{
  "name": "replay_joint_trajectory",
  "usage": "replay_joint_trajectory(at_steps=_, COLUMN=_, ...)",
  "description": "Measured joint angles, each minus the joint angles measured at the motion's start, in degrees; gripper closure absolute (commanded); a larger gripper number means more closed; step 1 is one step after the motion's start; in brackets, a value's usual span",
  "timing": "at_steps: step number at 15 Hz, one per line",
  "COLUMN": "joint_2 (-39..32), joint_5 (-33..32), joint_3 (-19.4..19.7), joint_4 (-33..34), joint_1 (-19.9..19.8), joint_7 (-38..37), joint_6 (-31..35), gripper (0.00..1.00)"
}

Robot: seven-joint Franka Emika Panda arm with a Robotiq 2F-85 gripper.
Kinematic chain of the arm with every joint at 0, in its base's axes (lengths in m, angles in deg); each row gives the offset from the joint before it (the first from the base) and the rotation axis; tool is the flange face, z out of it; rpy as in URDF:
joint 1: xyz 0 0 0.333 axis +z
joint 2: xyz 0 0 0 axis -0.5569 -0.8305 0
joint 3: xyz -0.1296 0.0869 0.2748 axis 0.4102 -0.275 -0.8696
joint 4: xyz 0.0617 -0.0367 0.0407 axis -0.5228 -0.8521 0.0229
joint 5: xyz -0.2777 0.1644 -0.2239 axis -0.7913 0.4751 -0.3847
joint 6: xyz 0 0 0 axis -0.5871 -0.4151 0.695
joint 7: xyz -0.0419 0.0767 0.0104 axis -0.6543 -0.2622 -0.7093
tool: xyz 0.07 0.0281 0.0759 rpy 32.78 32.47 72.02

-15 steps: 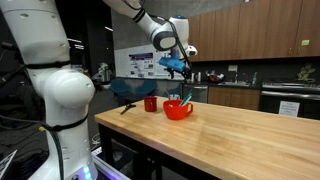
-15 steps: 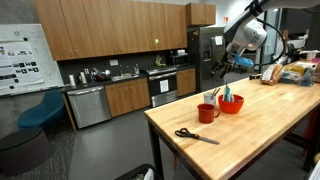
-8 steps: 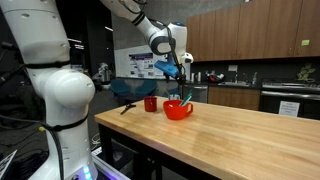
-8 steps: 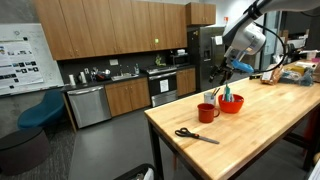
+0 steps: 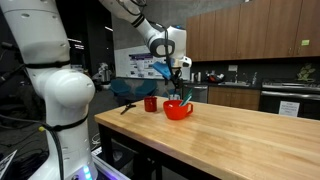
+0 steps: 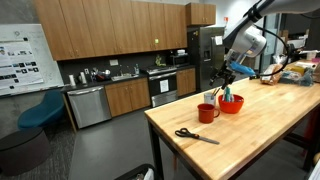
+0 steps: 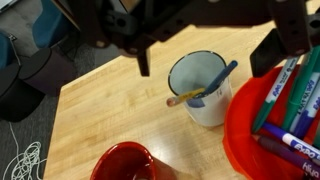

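Observation:
In the wrist view my gripper (image 7: 208, 58) hangs open directly above a white enamel mug (image 7: 212, 100) that holds a yellow pencil (image 7: 186, 97) and a blue pen (image 7: 221, 75). Nothing sits between the fingers (image 7: 143, 62). To the mug's right a red bowl (image 7: 250, 140) is filled with several markers (image 7: 290, 95). A red mug (image 7: 125, 163) stands nearer the bottom edge. In both exterior views the gripper (image 5: 176, 74) (image 6: 226, 78) hovers a short way over the white mug.
Black-handled scissors (image 6: 195, 135) (image 5: 127, 106) lie near the end of the wooden table (image 5: 235, 135) (image 6: 265, 130). Boxes and bags (image 6: 292, 72) crowd the table's far end. Kitchen cabinets and a dishwasher (image 6: 88, 105) stand behind, and a blue chair (image 6: 40, 110) is on the floor.
The gripper has shifted a little sideways and lower, towards the mugs and bowl. Its jaws have stayed open, and nothing on the table has moved.

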Motion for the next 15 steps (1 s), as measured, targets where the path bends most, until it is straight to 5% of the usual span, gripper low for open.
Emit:
replay_joint_trajectory(at_steps=14, joint_2=-2.6, joint_5=4.0, joint_3=0.0, joint_4=-0.4, joint_1=-0.4, joint_7=-7.6, joint_6=2.6, gripper=0.00)
replay_joint_trajectory(at_steps=15, joint_2=-2.9, joint_5=4.7, joint_3=-0.1, joint_4=-0.3, joint_1=-0.4, joint_7=-7.6, joint_6=2.9, gripper=0.07)
